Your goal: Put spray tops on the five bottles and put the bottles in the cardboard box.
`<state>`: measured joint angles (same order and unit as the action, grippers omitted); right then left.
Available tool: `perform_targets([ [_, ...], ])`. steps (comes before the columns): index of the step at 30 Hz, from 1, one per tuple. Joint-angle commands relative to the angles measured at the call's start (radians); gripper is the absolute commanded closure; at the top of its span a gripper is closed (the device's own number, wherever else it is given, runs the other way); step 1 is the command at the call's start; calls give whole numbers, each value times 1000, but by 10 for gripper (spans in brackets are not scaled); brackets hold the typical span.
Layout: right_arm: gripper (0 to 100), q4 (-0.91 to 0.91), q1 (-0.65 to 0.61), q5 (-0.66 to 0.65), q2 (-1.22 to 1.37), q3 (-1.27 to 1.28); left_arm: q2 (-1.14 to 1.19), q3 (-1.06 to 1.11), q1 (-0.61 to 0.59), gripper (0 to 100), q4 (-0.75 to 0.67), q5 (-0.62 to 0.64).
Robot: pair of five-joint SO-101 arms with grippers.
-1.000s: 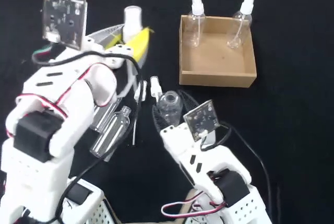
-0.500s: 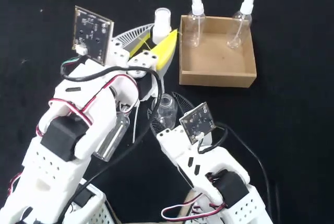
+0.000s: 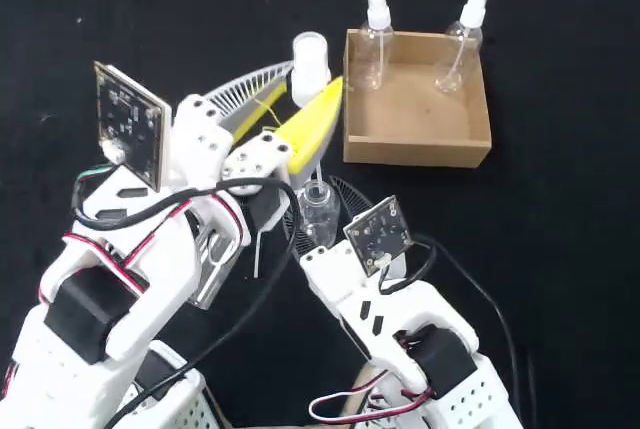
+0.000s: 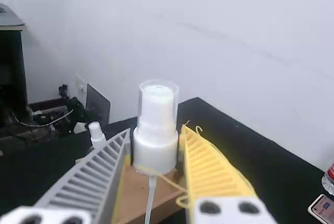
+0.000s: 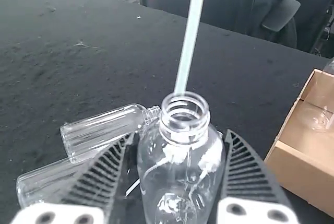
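Spray top (image 4: 156, 125): upright, pinched between the grey and yellow fingers of the left gripper (image 4: 154, 139), its tube (image 5: 189, 31) hanging down.
Open bottle (image 5: 180, 172): upright, clamped in the right gripper (image 5: 180, 139), right under the tube; tip seemingly at the mouth, possibly not yet inside.
Beside: two uncapped bottles (image 5: 102, 130) lying on the table (image 3: 560, 199).
High view: cardboard box (image 3: 415, 146) beyond, two capped bottles (image 3: 374, 44) standing inside.

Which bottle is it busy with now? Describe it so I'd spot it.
Find the cardboard box on the black table. Just off its near left corner a clear bottle stands upright between the dark jaws of the right arm. Unlike the two capped bottles in the box, its neck is open; unlike the bare bottles lying flat beside it, it is upright.
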<state>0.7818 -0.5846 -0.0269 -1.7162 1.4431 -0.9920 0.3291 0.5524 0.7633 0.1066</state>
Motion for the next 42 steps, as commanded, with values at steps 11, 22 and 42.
perform_targets([
  [11, 807, -28, -12, 3, 10, -4, -12, 102, -31, 863, -9, 5],
  [22, 807, -28, -12, 3, 10, -4, -14, 96, -27, 863, -120, 5],
  [42, 808, -28, -12, 3, 10, -4, -23, 154, -33, 863, -100, 5],
])
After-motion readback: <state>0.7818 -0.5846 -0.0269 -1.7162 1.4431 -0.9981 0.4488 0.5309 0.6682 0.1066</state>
